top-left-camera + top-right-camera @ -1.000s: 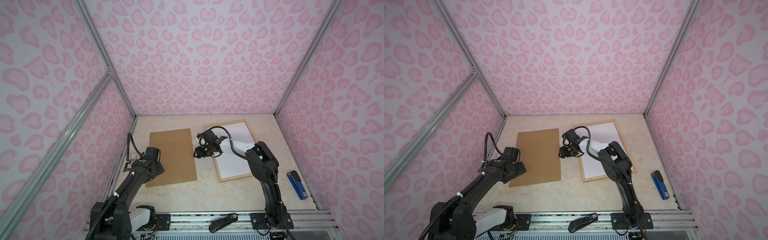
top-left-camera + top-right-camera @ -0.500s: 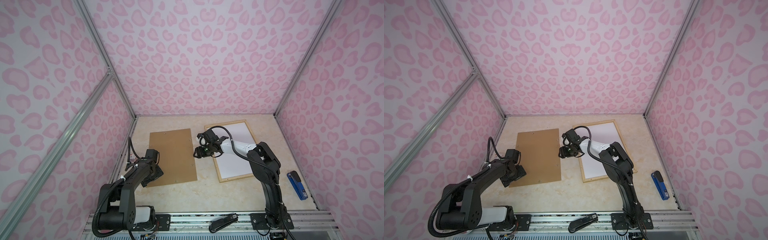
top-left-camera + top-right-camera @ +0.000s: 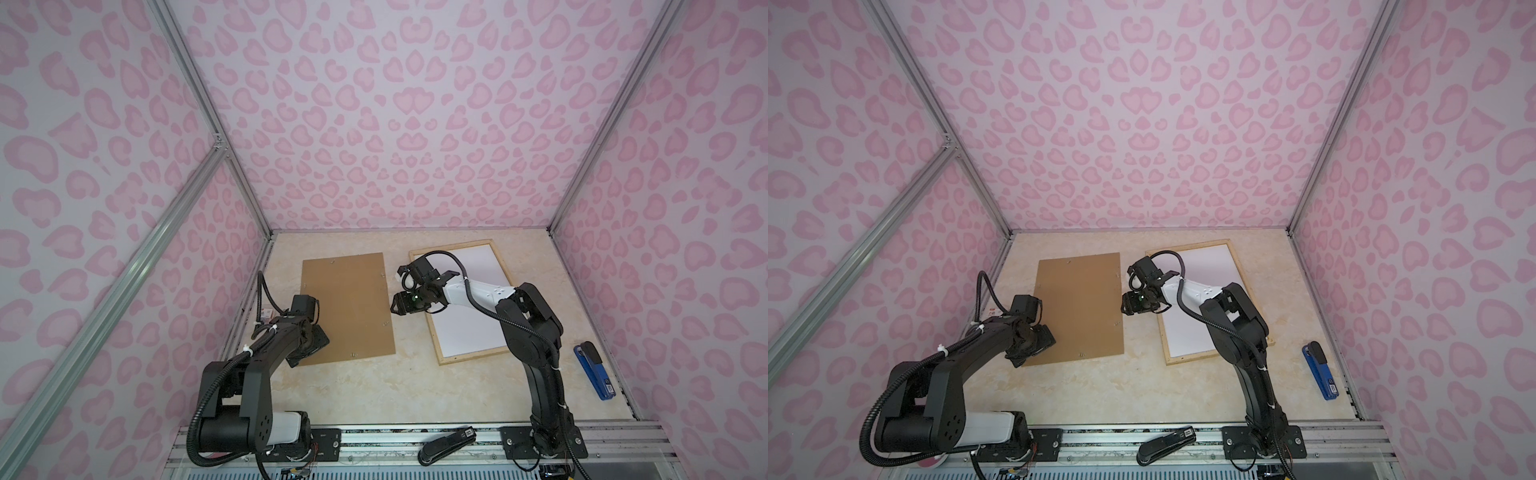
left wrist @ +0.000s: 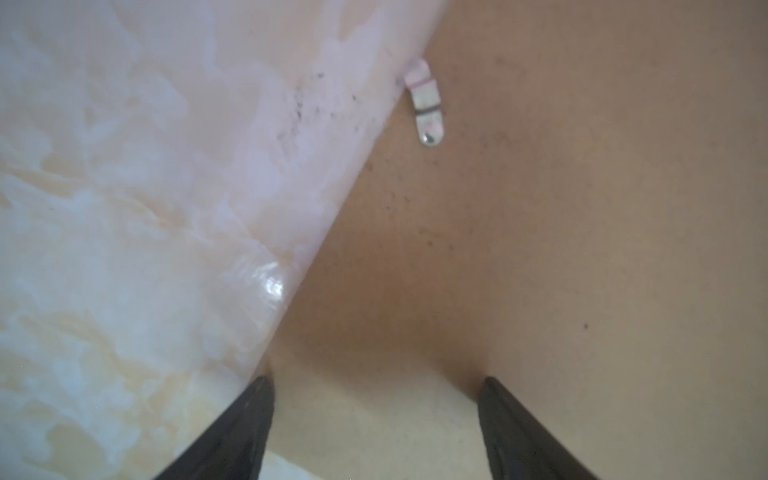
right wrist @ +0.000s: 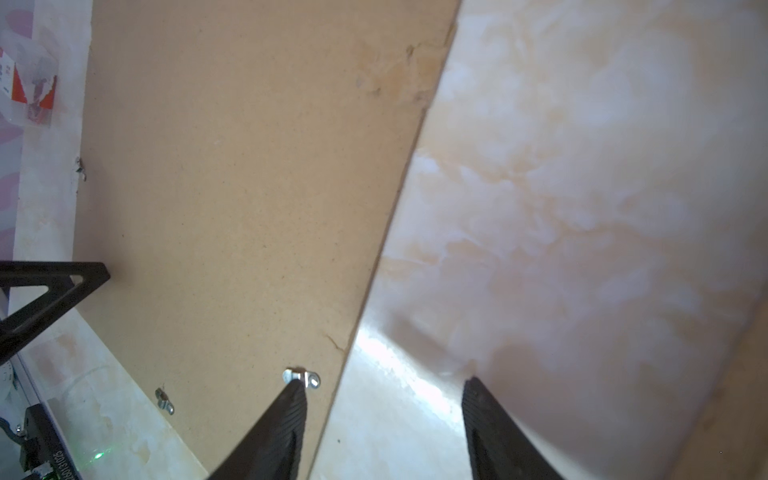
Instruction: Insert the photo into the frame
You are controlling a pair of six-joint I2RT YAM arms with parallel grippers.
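Your left arm has lowered its gripper. The left gripper [image 4: 374, 382] now sits low at the near-left corner of the brown backing board [image 3: 349, 307], jaws apart and empty, straddling that corner. Farther in, your right gripper [image 5: 384, 382] has barely shifted. It hovers, spread and empty, over the bare table [image 3: 374, 395] between board and frame [image 3: 473, 356]. The photo [image 3: 469, 332] seems to lie white side up inside the frame, toward the table's far right. Fitting the board looks next.
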